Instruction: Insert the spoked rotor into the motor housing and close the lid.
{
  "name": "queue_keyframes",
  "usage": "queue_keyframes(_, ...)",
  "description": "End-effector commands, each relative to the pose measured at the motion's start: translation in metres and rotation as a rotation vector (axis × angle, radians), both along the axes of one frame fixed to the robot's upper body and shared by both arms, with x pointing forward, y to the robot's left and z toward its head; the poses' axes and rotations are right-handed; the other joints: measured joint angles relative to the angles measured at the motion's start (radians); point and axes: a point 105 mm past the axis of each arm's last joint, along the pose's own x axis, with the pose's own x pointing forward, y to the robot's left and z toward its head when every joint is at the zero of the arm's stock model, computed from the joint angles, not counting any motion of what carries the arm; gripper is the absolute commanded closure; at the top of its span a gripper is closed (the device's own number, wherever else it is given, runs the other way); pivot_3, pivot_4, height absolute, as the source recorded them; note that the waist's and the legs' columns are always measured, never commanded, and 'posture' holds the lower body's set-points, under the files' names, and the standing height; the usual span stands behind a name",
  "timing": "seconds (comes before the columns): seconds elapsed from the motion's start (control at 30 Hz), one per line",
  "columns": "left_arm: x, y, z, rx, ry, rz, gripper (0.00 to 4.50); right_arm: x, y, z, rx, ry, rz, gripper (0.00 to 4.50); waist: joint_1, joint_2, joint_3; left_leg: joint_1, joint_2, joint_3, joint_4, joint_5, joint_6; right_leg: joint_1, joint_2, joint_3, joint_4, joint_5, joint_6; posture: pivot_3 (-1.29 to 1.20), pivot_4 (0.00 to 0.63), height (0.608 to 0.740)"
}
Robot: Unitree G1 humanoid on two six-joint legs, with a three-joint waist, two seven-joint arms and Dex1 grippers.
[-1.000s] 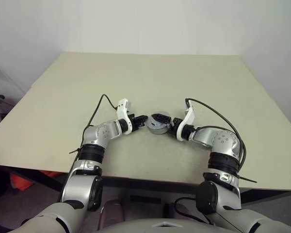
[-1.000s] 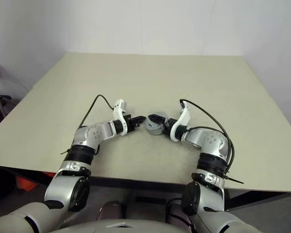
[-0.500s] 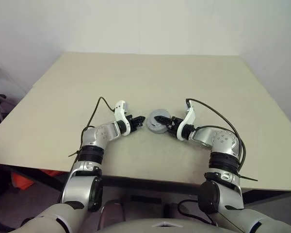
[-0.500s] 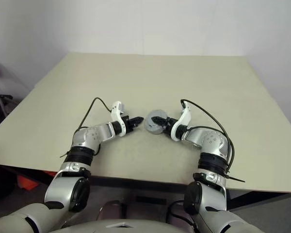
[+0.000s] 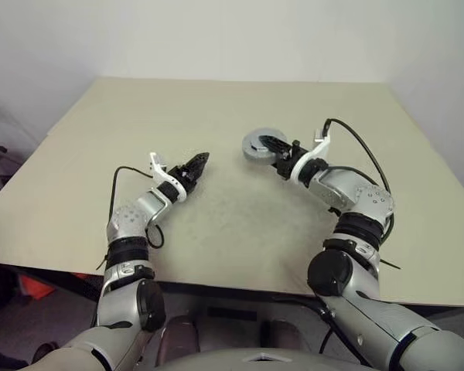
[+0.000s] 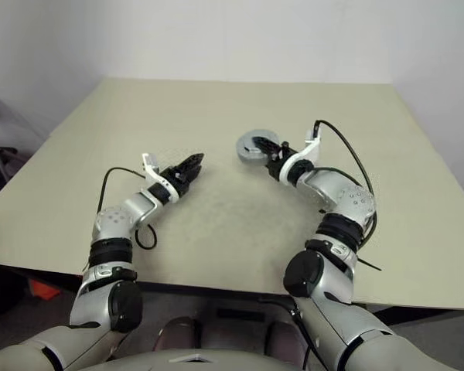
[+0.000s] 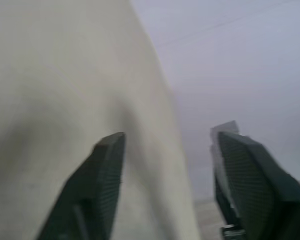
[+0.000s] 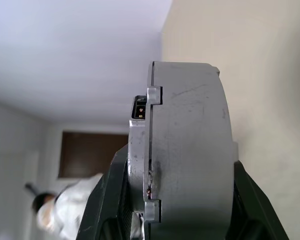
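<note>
Lid seam of the round grey metal motor housing (image 8: 187,145) is visible from the right wrist. Right tool (image 5: 277,148) grasps it above the beige desk (image 5: 240,224); left tool (image 5: 195,164) is released, well apart.

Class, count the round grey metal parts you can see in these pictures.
1: the motor housing with its lid on, clamped in the right gripper above the table. Parts inside it would be hidden.

Motor housing (image 5: 260,144) sits between the right gripper (image 5: 276,148) fingers, raised above the table (image 5: 216,108), right of centre. Left gripper (image 5: 195,165) over the table's left-centre, well apart from the housing, nothing between its fingers.
</note>
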Motion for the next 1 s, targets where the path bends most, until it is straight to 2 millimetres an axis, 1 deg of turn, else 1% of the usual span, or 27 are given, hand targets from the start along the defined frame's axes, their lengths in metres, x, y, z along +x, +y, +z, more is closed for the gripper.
queue_keyframes(0.03,-0.005,-0.002,0.018,-0.077,-0.051,-0.025,0.03,-0.005,0.014,0.027,0.04,-0.096,0.068,2.44,0.003,0.0,0.0,0.0,0.0,0.0,0.001,0.0,0.0,0.0,0.0,0.0,0.0,0.0,0.0,0.0,0.0,0.74)
queue_keyframes(0.1,-0.011,-0.01,0.019,-0.15,-0.009,-0.089,0.03,-0.011,0.021,0.029,0.043,-0.115,0.108,2.44,0.003,0.0,0.0,-0.001,0.0,0.0,0.002,0.0,0.0,0.0,0.0,0.0,0.0,0.0,0.0,0.0,0.0,0.74)
queue_keyframes(0.17,-0.017,-0.014,0.026,-0.223,-0.017,-0.143,0.03,-0.013,0.024,0.024,0.022,-0.102,0.125,2.44,0.003,0.0,0.0,-0.001,0.0,0.0,0.003,0.0,0.0,0.0,0.0,0.0,0.001,0.0,0.0,0.0,0.0,0.74)
queue_keyframes(0.23,-0.019,-0.016,0.028,-0.245,-0.012,-0.172,0.03,-0.015,0.025,0.018,0.01,-0.088,0.133,2.44,0.003,0.0,0.0,0.0,0.0,0.0,0.004,0.0,0.0,0.0,0.0,0.0,0.002,0.0,0.001,0.0,0.0,0.74)
queue_keyframes(0.3,-0.02,-0.02,0.027,-0.256,0.001,-0.19,0.03,-0.018,0.028,0.02,0.014,-0.103,0.156,2.44,0.003,0.0,0.0,0.0,0.0,0.0,0.005,0.0,0.0,0.0,0.0,0.0,0.002,0.0,0.001,0.0,0.0,0.74)
queue_keyframes(0.4,-0.021,-0.026,0.033,-0.299,-0.01,-0.215,0.03,-0.022,0.033,0.017,-0.006,-0.104,0.177,2.44,0.003,0.0,0.0,-0.001,0.0,0.0,0.008,0.0,0.0,0.0,0.0,0.0,0.002,0.001,0.002,0.0,0.0,0.74)
queue_keyframes(0.53,-0.021,-0.035,0.033,-0.288,-0.001,-0.238,0.03,-0.023,0.034,0.013,-0.021,-0.095,0.177,2.44,0.003,0.0,0.0,-0.001,0.0,0.0,0.01,0.0,0.0,0.001,0.0,0.0,0.002,0.003,0.004,0.0,0.0,0.74)
queue_keyframes(0.63,-0.02,-0.041,0.032,-0.277,0.01,-0.249,0.03,-0.024,0.035,0.017,-0.019,-0.116,0.176,2.44,0.003,0.0,0.0,-0.001,0.0,0.0,0.011,0.0,-0.001,0.001,0.0,0.0,0.003,0.004,0.004,0.0,0.0,0.74)
queue_keyframes(0.87,-0.016,-0.047,0.03,-0.269,0.02,-0.252,0.03,-0.024,0.035,0.022,-0.02,-0.136,0.17,2.44,0.004,0.0,0.0,-0.001,-0.001,0.0,0.011,0.0,0.0,0.001,0.0,0.0,0.003,0.004,0.005,0.0,0.0,0.74)
queue_keyframes(0.97,-0.014,-0.05,0.029,-0.268,0.024,-0.244,0.65,-0.024,0.035,0.023,-0.022,-0.14,0.167,2.44,0.004,0.0,0.0,-0.001,-0.001,0.0,0.011,0.0,0.0,0.001,0.0,0.0,0.003,0.004,0.005,0.0,0.0,0.74)
queue_keyframes(1.0,-0.014,-0.05,0.029,-0.269,0.023,-0.24,0.97,-0.023,0.034,0.023,-0.023,-0.139,0.165,2.44,0.004,0.0,0.0,-0.001,-0.001,0.0,0.011,0.0,0.0,0.001,0.0,0.0,0.003,0.004,0.005,0.0,0.0,0.74)
